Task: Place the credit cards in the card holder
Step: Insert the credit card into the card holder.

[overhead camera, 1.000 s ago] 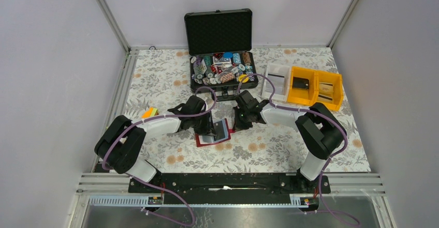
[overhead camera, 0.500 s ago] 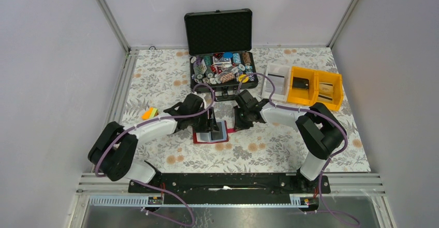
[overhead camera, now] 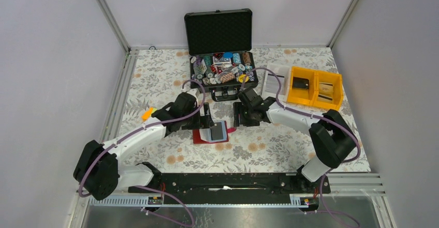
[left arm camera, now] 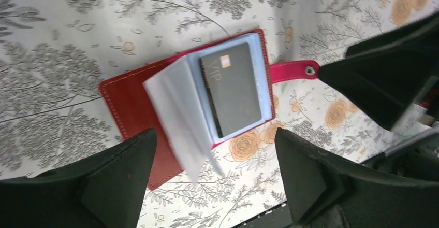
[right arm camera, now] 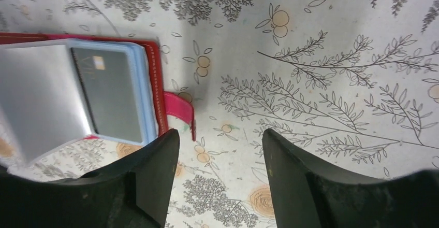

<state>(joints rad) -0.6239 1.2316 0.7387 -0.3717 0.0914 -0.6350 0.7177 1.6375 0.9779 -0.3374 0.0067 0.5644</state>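
Observation:
The red card holder [overhead camera: 200, 137] lies open on the flowered cloth between my two grippers. A dark credit card [left arm camera: 233, 90] marked VIP sits in its pale blue sleeve, also seen in the right wrist view as the dark card [right arm camera: 111, 93]. A clear sleeve leaf [left arm camera: 176, 103] stands up from the holder [left arm camera: 129, 103], blurred. The snap tab [left arm camera: 295, 71] sticks out to the right. My left gripper [left arm camera: 215, 134] hangs open well above the holder's back left edge, holding nothing. Beside the tab [right arm camera: 181, 109], my right gripper [right arm camera: 220, 134] is open over bare cloth, off the holder [right arm camera: 158, 83].
An open black case [overhead camera: 219, 31] full of poker chips stands behind the holder. At the back right are a white tray [overhead camera: 275, 83] and yellow bins [overhead camera: 316, 87] with flat card-like items in them. A small orange-yellow object [overhead camera: 148, 113] lies by the left arm.
Both grippers have opened and let go. The left one has drawn back a little from the holder, the right one has shifted slightly away. The holder now lies free with a leaf springing up.

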